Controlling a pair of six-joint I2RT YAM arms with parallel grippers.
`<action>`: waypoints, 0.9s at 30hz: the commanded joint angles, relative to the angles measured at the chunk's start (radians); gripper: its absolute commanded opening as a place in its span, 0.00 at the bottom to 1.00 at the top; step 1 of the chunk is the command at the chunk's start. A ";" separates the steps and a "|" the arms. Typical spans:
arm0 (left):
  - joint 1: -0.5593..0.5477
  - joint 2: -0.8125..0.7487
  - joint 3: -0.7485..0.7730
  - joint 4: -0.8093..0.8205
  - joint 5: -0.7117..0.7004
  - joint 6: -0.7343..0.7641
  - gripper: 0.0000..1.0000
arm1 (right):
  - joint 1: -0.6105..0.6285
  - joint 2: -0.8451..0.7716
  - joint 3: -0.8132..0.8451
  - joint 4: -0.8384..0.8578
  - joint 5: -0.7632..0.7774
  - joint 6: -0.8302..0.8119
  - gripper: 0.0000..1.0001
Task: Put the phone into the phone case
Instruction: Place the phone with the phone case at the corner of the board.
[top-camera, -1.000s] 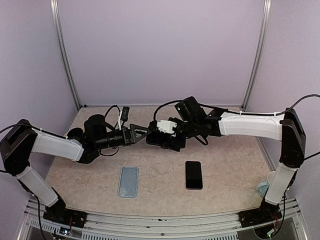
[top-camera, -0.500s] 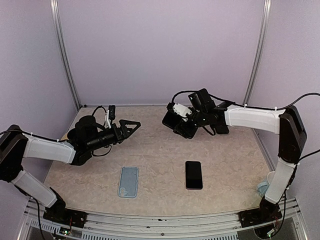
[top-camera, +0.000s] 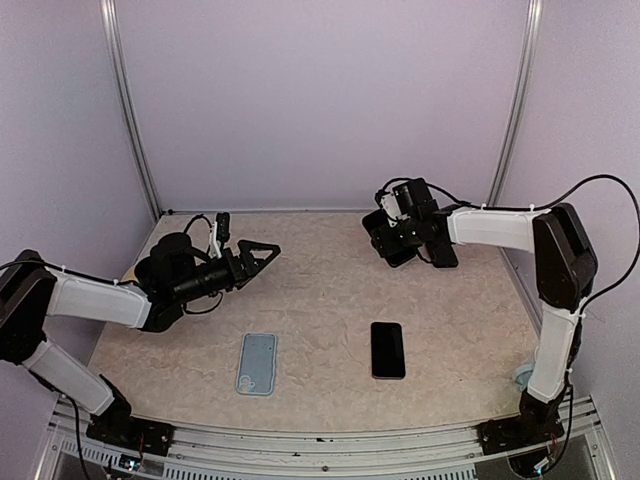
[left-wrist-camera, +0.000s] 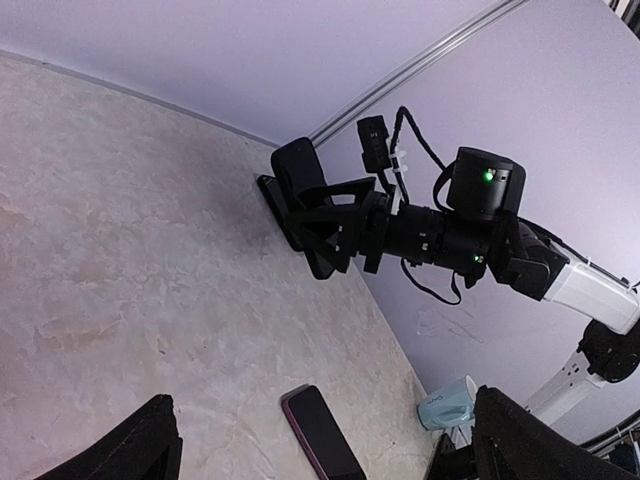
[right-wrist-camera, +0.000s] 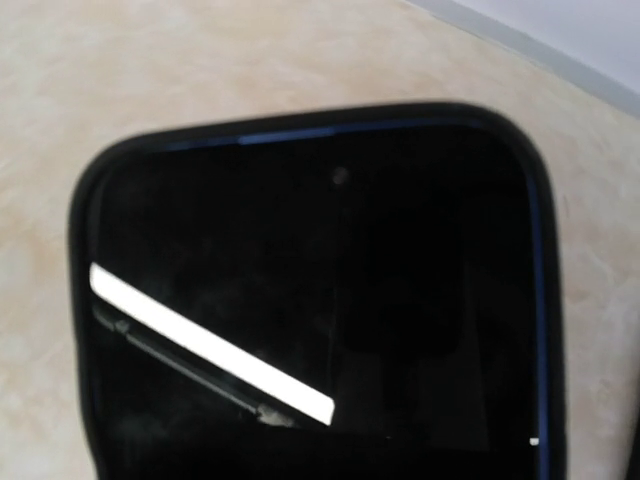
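Note:
A light blue phone case (top-camera: 258, 363) lies flat near the front left of the table. To its right lies a black phone (top-camera: 388, 349), screen up, and the left wrist view also shows this phone (left-wrist-camera: 322, 435), with a purple edge. My right gripper (top-camera: 390, 243) is at the back right, shut on a second black phone with a dark blue rim (right-wrist-camera: 320, 280), which it holds off the table. The held phone (left-wrist-camera: 298, 190) sits between the right gripper's fingers (left-wrist-camera: 335, 225). My left gripper (top-camera: 268, 250) hovers at mid left, open and empty, its fingers (left-wrist-camera: 140, 450) spread wide.
A pale blue mug (left-wrist-camera: 447, 410) stands on the table at its right edge, by the right arm's base, and the mug (top-camera: 525, 375) is just visible from the top. Purple walls and metal posts close in the back and sides of the marbled tabletop (top-camera: 320, 320).
The two grippers were together at the table's middle. The left one has let go and drawn back left, open. The right one has carried the dark-rimmed phone to the back right.

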 joint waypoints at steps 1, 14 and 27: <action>0.006 -0.009 -0.021 0.019 -0.012 -0.006 0.99 | -0.025 0.035 0.056 0.096 0.034 0.146 0.71; 0.006 -0.007 -0.038 0.035 -0.010 -0.011 0.99 | -0.087 0.170 0.118 0.160 0.040 0.374 0.73; 0.012 -0.007 -0.051 0.044 -0.010 -0.014 0.99 | -0.111 0.291 0.220 0.123 0.095 0.445 0.73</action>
